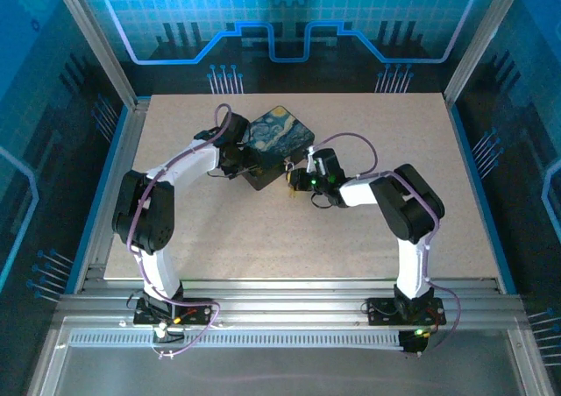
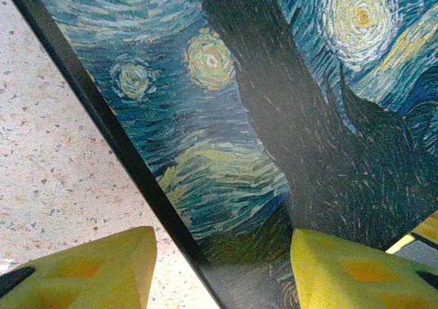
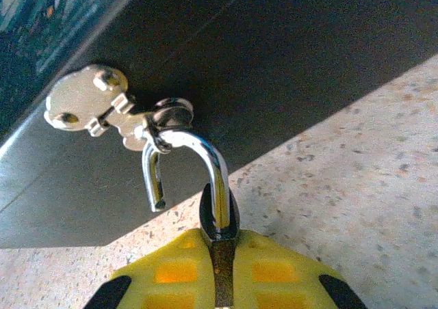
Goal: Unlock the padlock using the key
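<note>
Speckled pale counter (image 1: 438, 194) carries one dark box (image 1: 279, 133) with a swirling painted lid, and your work is at its front wall. Your right claw (image 3: 219, 242) is clamped on the body of the one padlock (image 3: 216, 186). Its shackle hooks through the ring (image 3: 171, 111) of the single silvery hasp (image 3: 82, 104) on the box. The shackle's short leg hangs free of the body, so the lock looks sprung. I judge you are at the closing step. The pads hide whether the key sits in the body. Your left claw (image 2: 222, 271) stands apart, one finger over the lid and one over the counter, astride the box's edge. Next you would need a firm hold and a small swing to slip that free leg out of the ring while the box stays put.
</note>
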Available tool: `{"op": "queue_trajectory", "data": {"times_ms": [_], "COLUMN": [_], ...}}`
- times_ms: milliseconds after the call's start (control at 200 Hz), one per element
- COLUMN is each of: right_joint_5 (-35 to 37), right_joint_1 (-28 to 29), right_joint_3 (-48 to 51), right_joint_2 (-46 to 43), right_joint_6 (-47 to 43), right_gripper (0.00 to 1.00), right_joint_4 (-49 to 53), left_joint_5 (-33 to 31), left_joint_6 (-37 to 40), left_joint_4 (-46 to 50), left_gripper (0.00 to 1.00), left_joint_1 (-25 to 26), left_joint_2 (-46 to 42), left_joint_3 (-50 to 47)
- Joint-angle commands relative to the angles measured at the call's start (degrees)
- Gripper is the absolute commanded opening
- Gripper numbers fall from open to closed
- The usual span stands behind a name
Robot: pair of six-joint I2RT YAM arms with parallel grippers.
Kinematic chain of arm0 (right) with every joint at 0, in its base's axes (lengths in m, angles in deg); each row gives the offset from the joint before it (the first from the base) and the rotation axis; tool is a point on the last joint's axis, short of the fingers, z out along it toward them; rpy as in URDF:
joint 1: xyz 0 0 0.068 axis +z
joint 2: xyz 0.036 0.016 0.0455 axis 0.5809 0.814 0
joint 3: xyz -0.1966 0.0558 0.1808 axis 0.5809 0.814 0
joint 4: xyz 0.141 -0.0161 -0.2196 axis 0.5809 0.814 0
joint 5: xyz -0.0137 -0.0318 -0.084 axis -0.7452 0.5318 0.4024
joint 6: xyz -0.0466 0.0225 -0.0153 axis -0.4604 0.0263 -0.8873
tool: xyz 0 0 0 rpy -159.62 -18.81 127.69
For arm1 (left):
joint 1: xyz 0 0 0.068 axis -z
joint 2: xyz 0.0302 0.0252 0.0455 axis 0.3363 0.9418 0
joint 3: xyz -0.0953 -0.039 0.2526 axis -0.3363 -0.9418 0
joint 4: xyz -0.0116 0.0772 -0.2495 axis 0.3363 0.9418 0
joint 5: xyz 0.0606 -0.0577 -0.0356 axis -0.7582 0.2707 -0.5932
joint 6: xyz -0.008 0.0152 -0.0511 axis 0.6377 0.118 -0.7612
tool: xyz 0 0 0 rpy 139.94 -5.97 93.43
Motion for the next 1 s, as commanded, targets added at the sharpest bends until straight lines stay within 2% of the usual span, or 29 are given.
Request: {"op": "queue_trajectory", "data": {"times_ms": [0,265,390,525,665,995], "right_joint_5": [10.34,20.03,23.46,25.24,26.66,26.81], "right_joint_1": [1.49,3.46,3.55,4.03,4.25,1.59], "right_joint_3": [0.92,0.32,1.89,2.21,1.06,-2.54], "right_joint_2": [-4.18,-6.77,-7.36,-8.73,-11.31,-13.6], "right_joint_6": [2.12,11.81,20.98,28.34,33.96,39.0], "right_gripper": [0.04,0.01,0.0,0.0,0.0,0.0], "right_joint_4": [1.23,3.21,1.63,0.56,3.75,15.25], "left_joint_5": [1.3,2.67,2.92,3.45,3.48,4.15], "left_joint_6": [-1.79,-3.42,-4.02,-5.43,-5.73,-6.01], "left_joint_4": [3.12,1.83,1.72,0.84,0.6,0.1], "left_gripper": [0.55,0.55,0.55,0.55,0.55,0.55], "left_joint_1": [-0.04,0.11,0.57,1.17,1.23,1.23], "left_joint_2": [0.28,-0.07,-0.06,0.12,0.59,1.65], "left_joint_3": [-1.38,-3.17,-3.45,-4.29,-4.23,-4.56]}}
